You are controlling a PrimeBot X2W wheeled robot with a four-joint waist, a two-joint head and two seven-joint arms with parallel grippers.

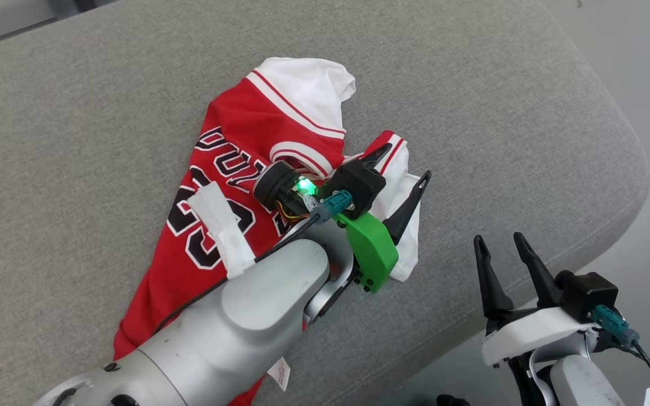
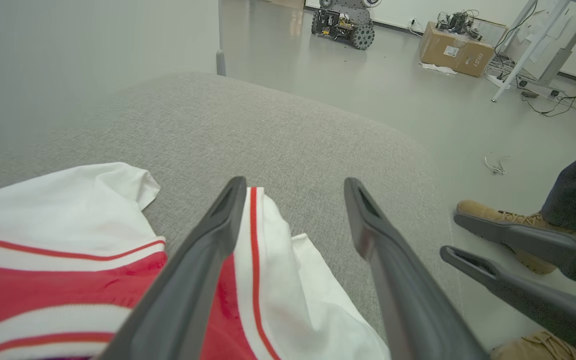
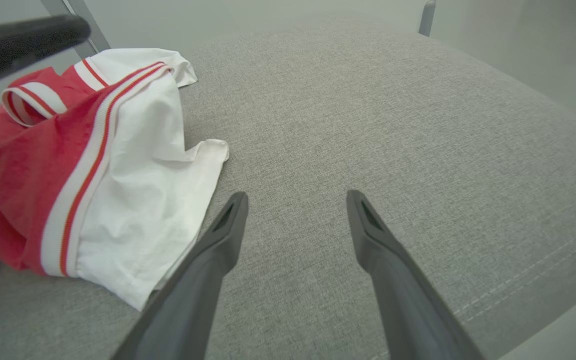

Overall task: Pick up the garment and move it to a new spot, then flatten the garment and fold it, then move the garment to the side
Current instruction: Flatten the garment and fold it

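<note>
The garment (image 1: 246, 141) is a red jersey with white sleeves, striped trim and black lettering, lying crumpled on the grey cushion (image 1: 471, 113). My left gripper (image 1: 407, 169) hovers open over its right white sleeve (image 2: 278, 280), with nothing between the fingers. My right gripper (image 1: 500, 243) stands open near the cushion's front right edge, apart from the cloth. In the right wrist view the garment (image 3: 93, 175) lies to the left of my right gripper (image 3: 295, 200). The left forearm hides the jersey's lower middle.
The cushion's rounded edge (image 1: 613, 225) drops to the floor at the right. A person's tan shoe (image 2: 498, 220) stands on the floor beside the cushion. A cardboard box (image 2: 455, 50) and a small wheeled robot (image 2: 343, 25) sit farther off.
</note>
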